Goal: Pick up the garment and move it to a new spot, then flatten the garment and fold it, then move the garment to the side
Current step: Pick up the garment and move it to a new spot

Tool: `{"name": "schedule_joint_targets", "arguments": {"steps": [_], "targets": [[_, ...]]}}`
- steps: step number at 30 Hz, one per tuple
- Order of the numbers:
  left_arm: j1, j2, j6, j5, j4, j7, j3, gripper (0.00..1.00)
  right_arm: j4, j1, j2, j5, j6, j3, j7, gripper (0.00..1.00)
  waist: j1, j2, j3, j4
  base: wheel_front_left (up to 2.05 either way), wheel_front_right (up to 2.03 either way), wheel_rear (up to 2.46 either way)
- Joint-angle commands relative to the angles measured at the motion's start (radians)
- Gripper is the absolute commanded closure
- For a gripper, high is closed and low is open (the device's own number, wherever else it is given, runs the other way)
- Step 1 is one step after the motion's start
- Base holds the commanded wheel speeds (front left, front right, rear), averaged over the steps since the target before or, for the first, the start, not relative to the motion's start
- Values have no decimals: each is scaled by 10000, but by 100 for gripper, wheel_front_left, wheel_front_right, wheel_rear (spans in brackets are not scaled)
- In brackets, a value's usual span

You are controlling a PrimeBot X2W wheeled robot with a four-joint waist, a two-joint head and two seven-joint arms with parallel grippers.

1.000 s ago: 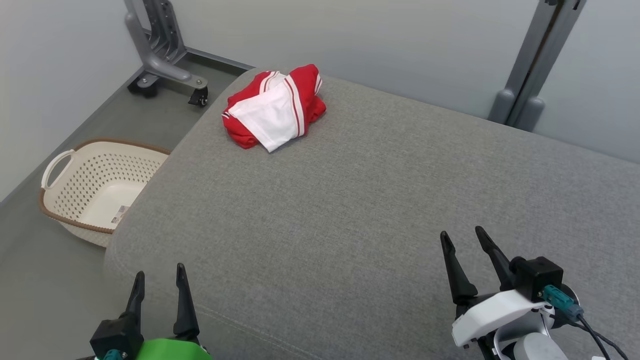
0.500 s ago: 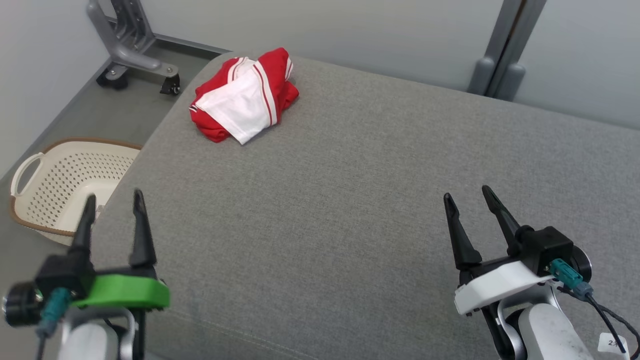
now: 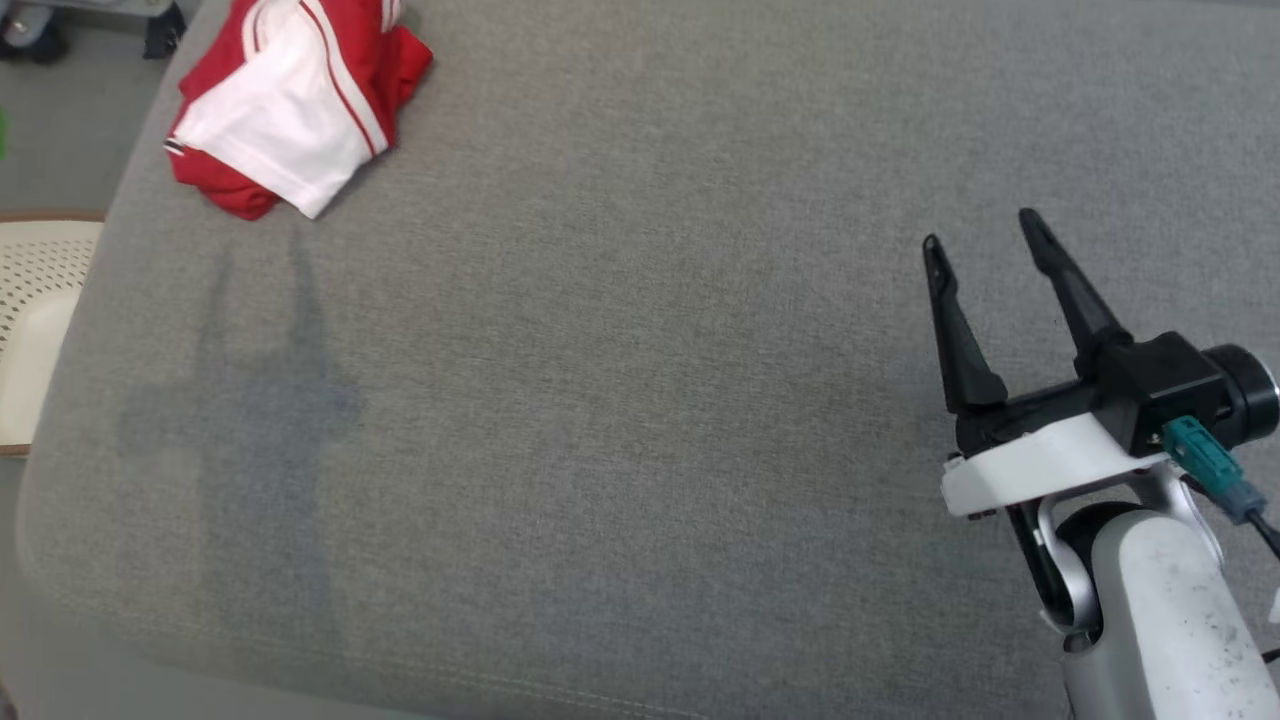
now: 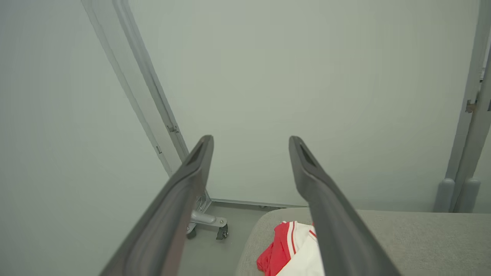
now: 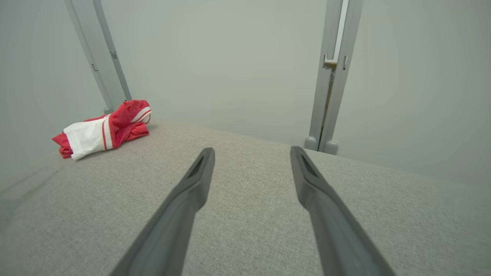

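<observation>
The garment (image 3: 290, 100), red with white panels and stripes, lies bunched near the far left corner of the grey cushioned surface (image 3: 600, 400). My right gripper (image 3: 980, 228) stands open over the right side of the surface, far from the cloth, nothing between its fingers. In the right wrist view the garment (image 5: 102, 128) lies far off to the left of my right gripper (image 5: 251, 152). In the left wrist view my left gripper (image 4: 250, 140) is open and raised, pointing at the wall, with the garment (image 4: 293, 249) below it. Its shadow (image 3: 250, 400) falls on the surface's left part.
A cream perforated basket (image 3: 35, 320) sits on the floor past the surface's left edge. A grey wheeled stand base (image 4: 207, 222) is on the floor beyond the far left corner. Grey upright posts (image 5: 330, 76) stand against the pale wall behind.
The head camera has tilted down and shifted, so the whole scene moved up and left. My left gripper rose out of the head view, leaving its shadow. The right gripper sits higher in the picture.
</observation>
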Motion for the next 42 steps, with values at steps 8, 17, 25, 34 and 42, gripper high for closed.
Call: {"name": "schedule_joint_targets", "arguments": {"steps": [8,17,25,34,42], "targets": [[-1654,93,-566,-564,2238,858,-866,0,-1530,-362,-109,-332,-15,-343,545,0,0,0,2882,-1863,0,0,0],[-1975,159,-651,-936,3946,551,-1512,0,-2547,-372,-43,-381,-15,-285,672,0,0,0,3684,-2097,0,0,0],[-2371,356,-316,-723,5144,146,-1534,98,-2384,-399,5,-311,-15,-356,416,0,0,0,3515,-2184,0,0,0],[-2766,720,-333,-289,5377,-664,-1896,100,-1537,-404,40,36,-15,-272,-107,0,0,0,2294,-2348,0,0,0],[-3259,372,-596,132,4198,-851,-3075,100,-183,-55,47,944,-15,-460,-917,0,0,0,411,-2730,0,0,0]]}}
